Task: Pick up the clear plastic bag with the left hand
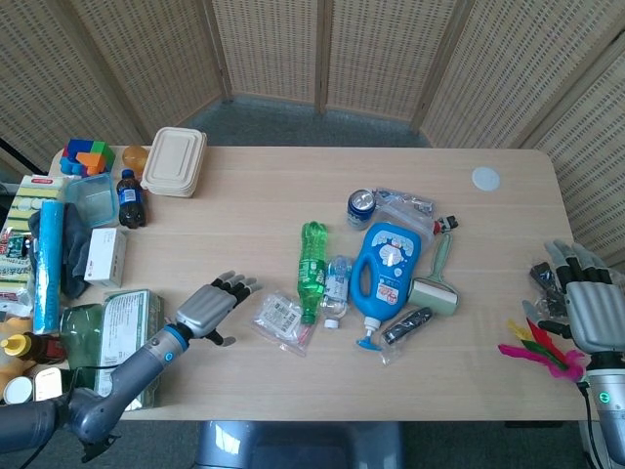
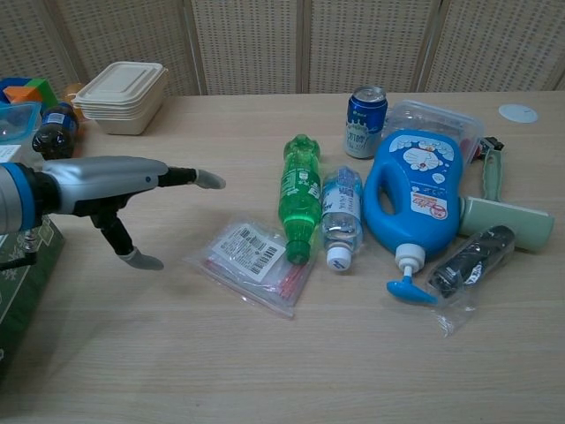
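Observation:
The clear plastic bag (image 1: 280, 319) (image 2: 251, 262) lies flat on the table, showing a white barcode label and red contents, just left of a green bottle (image 1: 312, 269) (image 2: 299, 196). My left hand (image 1: 212, 304) (image 2: 115, 184) hovers a little left of the bag, fingers spread and pointing toward it, holding nothing. It does not touch the bag. My right hand (image 1: 589, 308) stays open at the table's right edge, far from the bag; the chest view does not show it.
Right of the bag lie a small water bottle (image 2: 340, 217), a blue detergent jug (image 2: 415, 194), a can (image 2: 365, 109), a lint roller (image 2: 501, 217) and a black item in plastic (image 2: 472, 261). A green box (image 1: 125, 345), packets and a food container (image 1: 174, 161) crowd the left side.

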Robot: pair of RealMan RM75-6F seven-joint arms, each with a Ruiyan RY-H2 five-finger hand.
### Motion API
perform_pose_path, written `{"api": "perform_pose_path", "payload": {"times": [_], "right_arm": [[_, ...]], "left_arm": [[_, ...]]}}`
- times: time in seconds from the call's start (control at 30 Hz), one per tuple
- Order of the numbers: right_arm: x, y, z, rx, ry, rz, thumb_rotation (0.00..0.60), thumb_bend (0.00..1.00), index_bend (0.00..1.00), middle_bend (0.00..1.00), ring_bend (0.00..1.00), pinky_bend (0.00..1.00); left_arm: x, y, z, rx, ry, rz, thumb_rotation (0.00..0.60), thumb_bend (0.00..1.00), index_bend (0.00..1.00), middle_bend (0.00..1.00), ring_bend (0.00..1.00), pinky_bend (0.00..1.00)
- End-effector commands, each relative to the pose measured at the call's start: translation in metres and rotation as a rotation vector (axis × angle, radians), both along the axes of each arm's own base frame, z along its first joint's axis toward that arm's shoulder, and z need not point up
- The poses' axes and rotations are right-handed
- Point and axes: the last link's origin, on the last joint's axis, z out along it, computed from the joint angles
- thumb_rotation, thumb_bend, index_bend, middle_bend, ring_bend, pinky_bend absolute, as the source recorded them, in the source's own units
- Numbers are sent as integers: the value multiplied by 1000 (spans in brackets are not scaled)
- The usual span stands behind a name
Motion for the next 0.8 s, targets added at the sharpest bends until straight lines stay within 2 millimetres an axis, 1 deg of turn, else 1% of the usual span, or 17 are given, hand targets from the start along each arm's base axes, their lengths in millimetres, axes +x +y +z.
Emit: {"api": "perform_pose_path", "payload": {"times": [0.03,0.33,0.6,0.7,0.8], "right_arm": [[-1,0,1,2,-1,1,416,320,0,0,0,0],[-2,2,5,-9,-15,-2,416,322,0,0,0,0],[-3,5,7,-15,-28,-6,414,321,0,0,0,0],[-3,6,7,-16,-30,-8,417,319,0,0,0,0],[-4,7,7,-16,-34,-13,415,321,0,0,0,0]], "left_arm": [[7,5,-18,-13,17,-27,600,248,0,0,0,0],[19,12,-46,-23,8,-36,600,247,0,0,0,0],[21,12,-63,-63,20,-35,600,247,4,0,0,0],[23,11,-69,-73,19,-37,600,248,40,0,0,0],[24,12,-73,-67,15,-40,600,247,112,22,0,0]]}}
